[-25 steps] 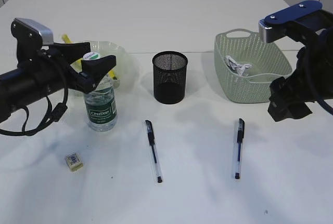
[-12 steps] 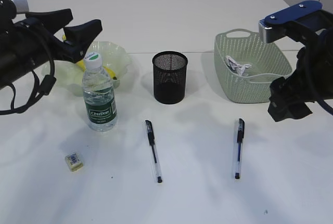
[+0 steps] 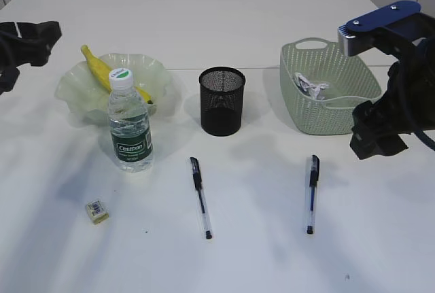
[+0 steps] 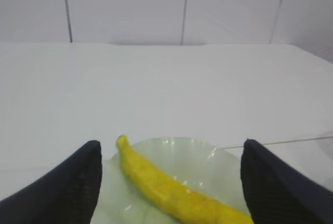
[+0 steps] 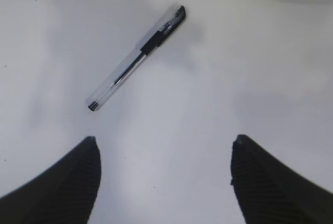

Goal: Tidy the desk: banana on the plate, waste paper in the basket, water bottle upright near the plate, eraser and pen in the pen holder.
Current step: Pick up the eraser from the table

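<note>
Both end effectors wide open, holding nothing: left off to the side of yellow banana on ruffled green plate, right high off to the side of clear-barrelled pen, probably for grasping.

banana on plate, bottle before it (paper in basket).

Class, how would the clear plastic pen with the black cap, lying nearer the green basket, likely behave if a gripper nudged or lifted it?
The clear plastic pen with the black cap looks round-barrelled, so it may roll on the smooth white desk. It looks thin and probably light, likely stiff.
</note>
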### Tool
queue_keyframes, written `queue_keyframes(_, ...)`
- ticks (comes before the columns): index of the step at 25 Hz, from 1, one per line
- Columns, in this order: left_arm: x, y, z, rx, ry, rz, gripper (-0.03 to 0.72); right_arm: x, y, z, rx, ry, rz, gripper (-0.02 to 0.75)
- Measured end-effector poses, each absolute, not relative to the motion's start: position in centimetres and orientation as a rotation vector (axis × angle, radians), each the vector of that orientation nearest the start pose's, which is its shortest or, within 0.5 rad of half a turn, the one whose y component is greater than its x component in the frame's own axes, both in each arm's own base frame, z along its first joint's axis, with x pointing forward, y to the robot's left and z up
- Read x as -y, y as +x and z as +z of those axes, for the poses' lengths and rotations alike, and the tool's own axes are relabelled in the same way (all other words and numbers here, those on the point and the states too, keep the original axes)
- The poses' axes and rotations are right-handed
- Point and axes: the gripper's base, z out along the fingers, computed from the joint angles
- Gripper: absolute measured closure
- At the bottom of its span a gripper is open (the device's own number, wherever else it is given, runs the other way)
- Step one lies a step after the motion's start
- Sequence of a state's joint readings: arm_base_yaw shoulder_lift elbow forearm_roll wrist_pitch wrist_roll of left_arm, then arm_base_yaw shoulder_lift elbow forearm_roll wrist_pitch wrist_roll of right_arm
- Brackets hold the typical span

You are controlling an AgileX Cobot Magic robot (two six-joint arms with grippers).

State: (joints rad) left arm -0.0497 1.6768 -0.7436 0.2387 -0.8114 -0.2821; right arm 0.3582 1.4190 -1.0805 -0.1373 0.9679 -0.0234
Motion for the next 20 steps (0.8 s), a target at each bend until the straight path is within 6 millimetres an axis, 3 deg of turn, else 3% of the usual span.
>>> queue_keyframes(4,1.7,33.5,22.4,-1.714,-0.012,-0.222,0.113,-8.7,26.1,28.2,-2.706,-0.604,-0.092,0.157)
queue_keyframes(9,1.1,32.2,23.1,-1.871,-0.043,-0.166,0.115,-8.7,26.1,28.2,-2.706,-0.604,-0.092,0.158)
queue_keyframes(16,0.2,28.1,24.9,-2.15,-0.155,-0.082,0.118,-8.7,26.1,28.2,-2.706,-0.604,-0.092,0.157)
queue_keyframes(20,-0.1,25.8,24.6,-2.386,-0.26,-0.056,0.119,-8.7,26.1,28.2,-2.706,-0.604,-0.092,0.157)
